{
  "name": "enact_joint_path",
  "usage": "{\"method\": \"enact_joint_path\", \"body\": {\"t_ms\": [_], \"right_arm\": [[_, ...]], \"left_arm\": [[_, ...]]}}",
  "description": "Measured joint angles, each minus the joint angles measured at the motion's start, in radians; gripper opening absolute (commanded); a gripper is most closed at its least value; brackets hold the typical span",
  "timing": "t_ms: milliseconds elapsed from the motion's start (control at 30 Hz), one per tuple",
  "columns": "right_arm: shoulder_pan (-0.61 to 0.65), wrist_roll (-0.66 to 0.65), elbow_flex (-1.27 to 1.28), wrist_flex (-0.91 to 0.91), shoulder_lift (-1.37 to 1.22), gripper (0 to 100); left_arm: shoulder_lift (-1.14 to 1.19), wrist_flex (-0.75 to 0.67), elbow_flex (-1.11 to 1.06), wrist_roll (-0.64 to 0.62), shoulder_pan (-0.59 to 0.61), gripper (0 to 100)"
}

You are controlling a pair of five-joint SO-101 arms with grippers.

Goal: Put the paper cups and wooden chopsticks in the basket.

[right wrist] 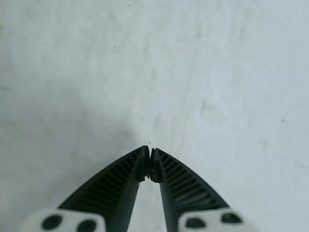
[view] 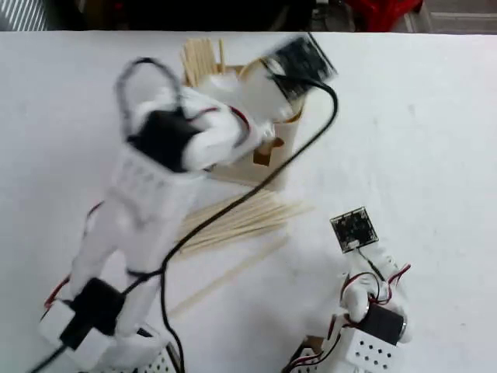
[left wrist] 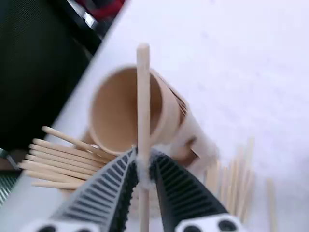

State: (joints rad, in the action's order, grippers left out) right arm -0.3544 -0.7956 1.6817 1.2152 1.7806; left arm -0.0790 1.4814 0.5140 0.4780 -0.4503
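1. The left gripper [left wrist: 143,162], clamped on one chopstick [left wrist: 143,87], hangs above the paper cup [left wrist: 116,111] in the basket [view: 272,151], upper centre of the high view.
2. Dropped askew, the chopstick could hit the cup's rim and bounce out.
3. The right gripper [right wrist: 149,162] is closed and empty, lower right.

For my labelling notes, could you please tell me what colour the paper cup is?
The paper cup is light tan; the left wrist view shows it best.

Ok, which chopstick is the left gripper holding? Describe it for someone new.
Find the basket, with a paper cup in it. Over that cup the left gripper pinches one chopstick. It alone is held up; the other chopsticks lie in bundles.
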Motion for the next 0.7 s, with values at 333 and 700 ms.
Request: {"method": "enact_joint_path", "body": {"t_ms": [333, 700], "right_arm": [[0.000, 0.000, 0.000, 0.000, 0.000, 1.7], [0.000, 0.000, 0.000, 0.000, 0.000, 1.7]], "left_arm": [[0.103, -0.557, 0.198, -0.229, 0.196, 2], [0.377, -0.661, 0.226, -0.414, 0.267, 4]]}}
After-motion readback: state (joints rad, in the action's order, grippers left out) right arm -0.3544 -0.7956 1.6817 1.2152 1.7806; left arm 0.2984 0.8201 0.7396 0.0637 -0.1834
